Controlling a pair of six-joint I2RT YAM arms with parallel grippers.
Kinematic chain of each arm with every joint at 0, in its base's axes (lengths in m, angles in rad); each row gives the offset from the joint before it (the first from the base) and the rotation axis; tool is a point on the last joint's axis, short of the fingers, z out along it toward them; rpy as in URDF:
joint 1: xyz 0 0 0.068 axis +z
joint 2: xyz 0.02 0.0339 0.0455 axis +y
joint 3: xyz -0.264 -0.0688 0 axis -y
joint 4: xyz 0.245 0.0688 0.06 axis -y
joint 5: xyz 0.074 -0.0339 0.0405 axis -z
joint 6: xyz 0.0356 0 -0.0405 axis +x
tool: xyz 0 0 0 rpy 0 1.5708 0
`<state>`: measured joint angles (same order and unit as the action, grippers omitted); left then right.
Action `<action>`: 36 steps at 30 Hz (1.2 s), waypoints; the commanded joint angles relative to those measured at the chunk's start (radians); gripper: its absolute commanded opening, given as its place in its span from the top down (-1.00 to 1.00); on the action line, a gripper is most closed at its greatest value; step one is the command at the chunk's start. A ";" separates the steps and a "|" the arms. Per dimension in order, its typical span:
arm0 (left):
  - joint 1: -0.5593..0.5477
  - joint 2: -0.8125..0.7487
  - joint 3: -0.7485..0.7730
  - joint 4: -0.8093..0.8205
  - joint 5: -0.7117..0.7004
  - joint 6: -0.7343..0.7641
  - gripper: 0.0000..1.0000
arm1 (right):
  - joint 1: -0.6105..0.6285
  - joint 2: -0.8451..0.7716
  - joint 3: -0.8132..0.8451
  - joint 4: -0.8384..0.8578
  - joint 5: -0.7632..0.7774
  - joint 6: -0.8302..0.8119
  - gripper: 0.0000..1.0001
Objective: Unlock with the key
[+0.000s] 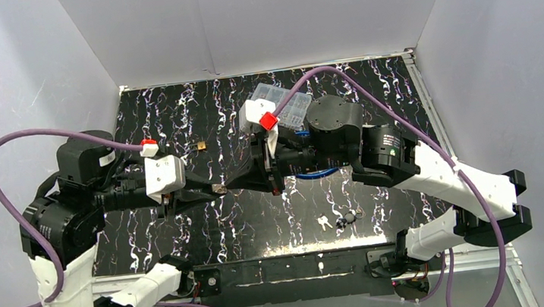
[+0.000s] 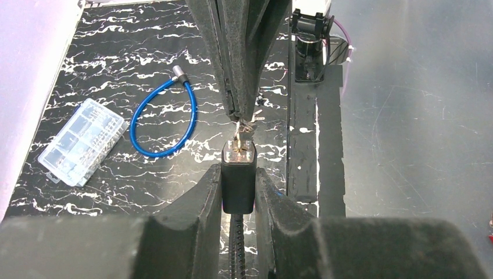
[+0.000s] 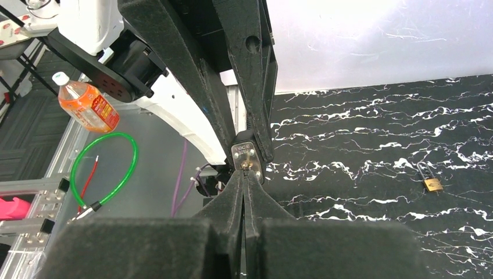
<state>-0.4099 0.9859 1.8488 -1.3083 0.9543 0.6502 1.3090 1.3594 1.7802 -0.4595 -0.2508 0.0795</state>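
Both arms meet in mid-air over the middle of the bench [image 2: 116, 58], well above the surface. My left pincer [image 2: 238, 177] is clamped narrow around the black lock body [image 2: 239, 195], 1 finger on each flat side. That leaves the keyhole face pointing straight out at the other arm, and a dark braided cable hangs from the lock's back end.

My right pincer [image 3: 245, 177] is pinched fully together on the key [image 2: 245, 129]. The blade meets the keyhole face; how deep it sits I can't tell. Gripping the lock by its sides should stop it spinning when the key gets twisted, so I reckon we're at the insert-and-turn step, with the unlocking not done yet.

If the key's a bit off-axis it could slip in my grip.

A blue cable loop [image 2: 194, 110], a clear parts box [image 2: 81, 142] and a small brass padlock [image 3: 431, 185] lie on the bench, untouched.
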 commanded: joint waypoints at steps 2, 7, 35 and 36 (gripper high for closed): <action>-0.003 -0.001 0.007 0.041 0.016 -0.003 1.00 | 0.003 0.030 -0.013 0.070 -0.052 0.035 0.97; -0.003 0.006 0.022 0.030 0.024 -0.004 1.00 | 0.037 0.039 -0.023 0.079 -0.048 -0.009 0.97; -0.003 0.130 0.148 0.010 0.240 -0.162 1.00 | 0.099 -0.008 -0.064 0.010 -0.071 -0.174 0.97; -0.003 0.129 0.147 0.012 0.240 -0.159 1.00 | 0.099 -0.002 -0.060 0.011 -0.071 -0.171 0.97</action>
<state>-0.4156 1.0943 1.9743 -1.4254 1.1091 0.5114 1.3766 1.2934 1.7138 -0.3882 -0.2565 -0.0910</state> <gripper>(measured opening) 0.187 0.021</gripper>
